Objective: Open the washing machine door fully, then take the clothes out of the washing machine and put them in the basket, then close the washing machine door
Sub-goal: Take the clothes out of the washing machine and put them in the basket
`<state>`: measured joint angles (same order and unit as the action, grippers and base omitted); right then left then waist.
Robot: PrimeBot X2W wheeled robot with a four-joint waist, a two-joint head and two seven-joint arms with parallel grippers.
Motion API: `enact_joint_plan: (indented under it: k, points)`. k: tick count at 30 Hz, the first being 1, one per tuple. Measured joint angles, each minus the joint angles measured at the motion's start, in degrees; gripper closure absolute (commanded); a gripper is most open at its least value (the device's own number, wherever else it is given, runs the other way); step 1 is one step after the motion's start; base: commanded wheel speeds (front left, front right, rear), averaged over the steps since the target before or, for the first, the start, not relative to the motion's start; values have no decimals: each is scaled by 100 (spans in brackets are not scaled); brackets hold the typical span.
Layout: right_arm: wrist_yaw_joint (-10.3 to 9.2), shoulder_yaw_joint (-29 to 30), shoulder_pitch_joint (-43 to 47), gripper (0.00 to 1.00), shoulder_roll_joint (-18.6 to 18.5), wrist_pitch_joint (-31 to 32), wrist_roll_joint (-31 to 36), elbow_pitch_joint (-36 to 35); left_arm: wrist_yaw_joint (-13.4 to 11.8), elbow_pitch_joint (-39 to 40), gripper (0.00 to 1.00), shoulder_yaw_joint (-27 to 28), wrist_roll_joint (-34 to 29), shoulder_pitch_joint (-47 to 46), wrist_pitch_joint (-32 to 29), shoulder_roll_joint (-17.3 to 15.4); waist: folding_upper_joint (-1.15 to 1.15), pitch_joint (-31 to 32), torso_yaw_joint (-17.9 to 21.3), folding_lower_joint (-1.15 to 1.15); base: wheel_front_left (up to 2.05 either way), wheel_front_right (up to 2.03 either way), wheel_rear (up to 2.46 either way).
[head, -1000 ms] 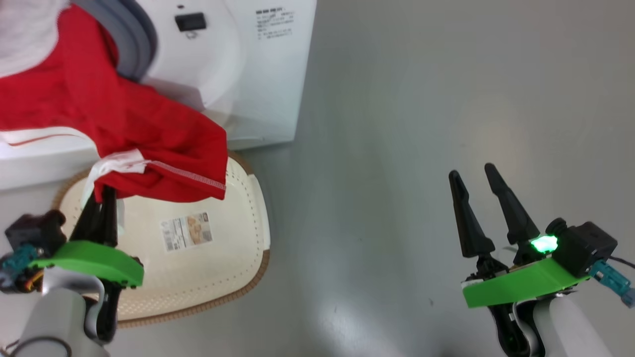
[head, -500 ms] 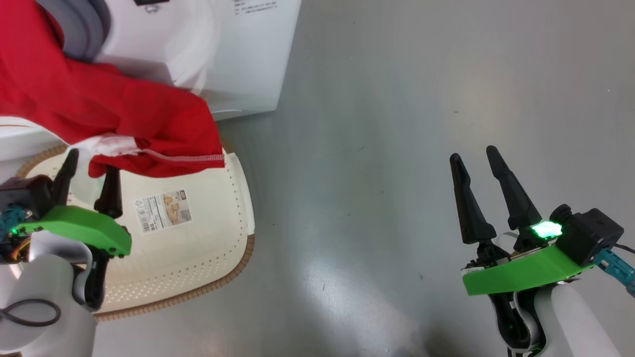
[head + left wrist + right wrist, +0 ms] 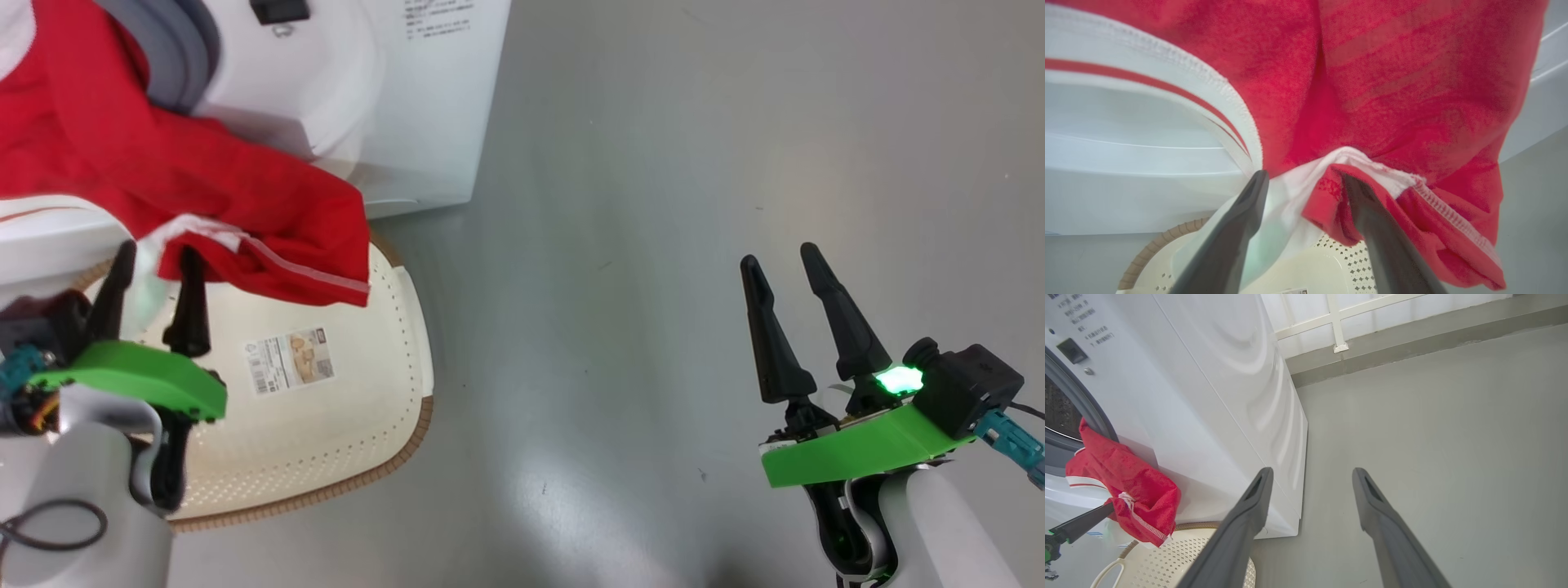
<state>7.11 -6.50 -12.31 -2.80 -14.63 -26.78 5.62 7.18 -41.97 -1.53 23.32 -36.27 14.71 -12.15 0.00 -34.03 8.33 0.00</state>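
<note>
Left end effector (image 3: pixel 159 253) stood wide, fingers spread, the white-trimmed hem of the clothes (image 3: pixel 204 180) hanging loose between them, unpinched. Just beneath it sat the basket (image 3: pixel 343 441). Beyond its tips the fabric ran up into the washing machine (image 3: pixel 424 98). Well off to its right, the right end effector (image 3: pixel 777 255) hung wide and empty. Unloading step, I'd say: next needs a firm grip and a pull clear of the drum.

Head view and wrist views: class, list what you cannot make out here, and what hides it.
1. Drum: right wrist view, cut by the left edge; contents unseen.
2. Basket far rim: head view, under the clothes.
3. Paper label: head view, print too small.
4. Washing machine print: head view, too small, cut by the top edge.
</note>
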Motion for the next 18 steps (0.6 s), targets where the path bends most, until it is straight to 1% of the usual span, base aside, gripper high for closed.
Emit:
enact_joint_plan:
  k: [4,9,18]
  points:
    - [0,22,15,0,0,0,19,34,0,234,0,64,14,288,0,92,0,135,-51,0,0,0,0]
    - [0,44,37,0,-1,0,99,73,0,563,0,146,22,502,0,121,0,294,-144,0,0,0,0]
    - [0,115,172,0,-1,0,269,113,0,1618,0,480,-67,1110,1,218,0,549,-333,0,0,0,0]
